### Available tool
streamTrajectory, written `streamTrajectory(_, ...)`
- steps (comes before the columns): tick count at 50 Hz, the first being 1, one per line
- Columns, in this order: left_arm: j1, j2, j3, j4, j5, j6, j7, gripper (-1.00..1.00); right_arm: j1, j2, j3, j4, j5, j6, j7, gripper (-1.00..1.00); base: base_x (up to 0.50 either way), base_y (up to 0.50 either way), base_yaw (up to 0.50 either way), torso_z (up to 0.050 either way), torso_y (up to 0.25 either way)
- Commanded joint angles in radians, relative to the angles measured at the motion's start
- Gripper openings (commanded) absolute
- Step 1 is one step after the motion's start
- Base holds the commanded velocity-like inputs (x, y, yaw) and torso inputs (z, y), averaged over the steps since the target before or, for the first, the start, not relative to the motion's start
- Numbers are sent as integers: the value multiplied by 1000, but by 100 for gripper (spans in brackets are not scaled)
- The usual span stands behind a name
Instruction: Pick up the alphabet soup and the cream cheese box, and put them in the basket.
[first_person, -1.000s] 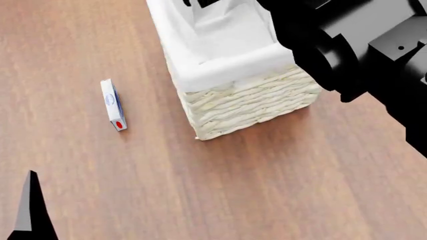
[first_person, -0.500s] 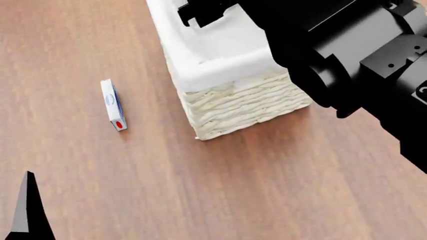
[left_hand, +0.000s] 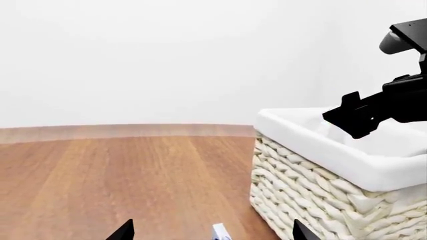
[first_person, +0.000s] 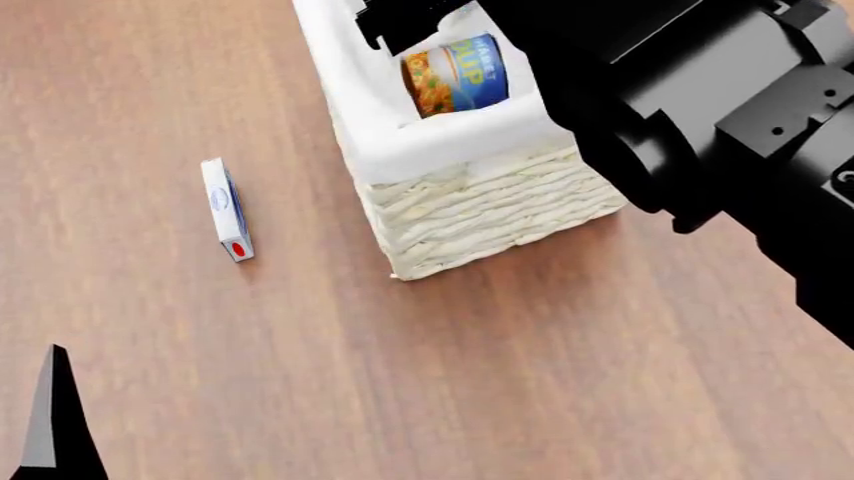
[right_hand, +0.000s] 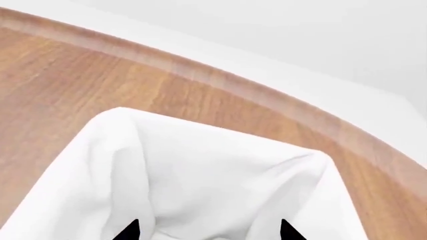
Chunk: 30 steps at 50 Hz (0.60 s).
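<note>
Soup (first_person: 457, 75) now lying inside basket (first_person: 507, 205), newly dropped; right gripper (right_hand: 207, 231) hanging over it w/ jaws apart. Cream cheese box (first_person: 227, 210) waiting, left on worktop (first_person: 534, 380).

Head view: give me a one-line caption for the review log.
Soup can lies inside the lined basket beneath the right arm; the cream cheese box waits on the wooden floor.

I read white letters "UP" on blue label of soup can (first_person: 455, 75) in head view; smaller line above it cut off, only "BET" legible. Orange picture band on same label, no text there. Cream cheese box (first_person: 226, 209): blue oval mark and red spot, lettering too small for me to read. Wrist views: no text.
</note>
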Motion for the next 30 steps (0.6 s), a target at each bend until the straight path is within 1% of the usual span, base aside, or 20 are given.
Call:
streamTrajectory(1, 0, -1, 4, 1, 5, -1, -3, 100, -2, 13, 7, -23, -18, -5, 12, 100, 0, 0, 0, 0, 0)
streamTrajectory(3, 1, -1, 5, 1, 5, 0, -3, 100, 0, 17, 8, -32, -20, -7, 16, 100, 0, 0, 0, 0, 0)
streamTrajectory(7, -3, -1, 9, 1, 6, -6, -3, 100, 41, 80, 15, -177, -54, -43, 89, 100, 0, 0, 0, 0, 0)
streamTrajectory(8, -3, -1, 9, 1, 5, -5, -3, 100, 67, 121, 30, -266, -54, -57, 122, 100, 0, 0, 0, 0, 0)
streamTrajectory(9, -3, -1, 10, -1, 5, -4, -3, 100, 75, 141, 15, -320, -97, -70, 174, 100, 0, 0, 0, 0, 10)
streamTrajectory(10, -3, 0, 11, -5, 4, 0, -1, 100, 88, 197, 29, -436, -99, -95, 214, 100, 0, 0, 0, 0, 0)
streamTrajectory(11, -4, 1, 14, -9, 7, 1, 0, 100, 99, 217, 22, -481, -123, -99, 251, 100, 0, 0, 0, 0, 0)
streamTrajectory(12, -7, 3, 16, -11, 5, 0, 1, 100, 107, 268, 28, -580, -139, -121, 295, 100, 0, 0, 0, 0, 0)
streamTrajectory(14, -10, 2, 19, -9, 4, -5, 2, 100, 120, 317, 30, -668, -158, -133, 344, 100, 0, 0, 0, 0, 0)
streamTrajectory(15, -15, 2, 19, -8, 2, -9, 2, 100, 136, 351, 22, -734, -196, -133, 400, 100, 0, 0, 0, 0, 0)
streamTrajectory(19, -23, 6, 27, -19, 2, -7, 7, 100, 156, 467, 20, -932, -238, -147, 491, 100, 0, 0, 0, 0, 0)
streamTrajectory(20, -25, 8, 31, -21, 2, -8, 9, 100, 161, 511, 13, -1011, -297, -152, 548, 100, 0, 0, 0, 0, 0)
streamTrajectory(21, -25, 8, 33, -24, 4, -6, 10, 100, 163, 530, 11, -1048, -314, -150, 570, 100, 0, 0, 0, 0, 0)
streamTrajectory(24, -30, 8, 33, -26, 0, -8, 11, 100, 154, 594, 4, -1153, -363, -161, 641, 100, 0, 0, 0, 0, 0)
streamTrajectory(25, -34, 9, 35, -25, -1, -12, 11, 100, 136, 632, -11, -1221, -427, -159, 706, 100, 0, 0, 0, 0, 0)
streamTrajectory(27, -37, 11, 41, -31, 3, -11, 14, 100, 110, 666, -26, -1269, -462, -165, 741, 100, 0, 0, 0, 0, 0)
streamTrajectory(28, -40, 13, 45, -32, 4, -12, 16, 100, 94, 698, -36, -1314, -507, -163, 790, 100, 0, 0, 0, 0, 0)
streamTrajectory(29, -42, 13, 46, -32, 3, -13, 16, 100, 83, 712, -43, -1326, -524, -167, 796, 100, 0, 0, 0, 0, 0)
streamTrajectory(30, -44, 13, 45, -30, 3, -12, 16, 100, 52, 735, -50, -1341, -570, -184, 843, 100, 0, 0, 0, 0, 0)
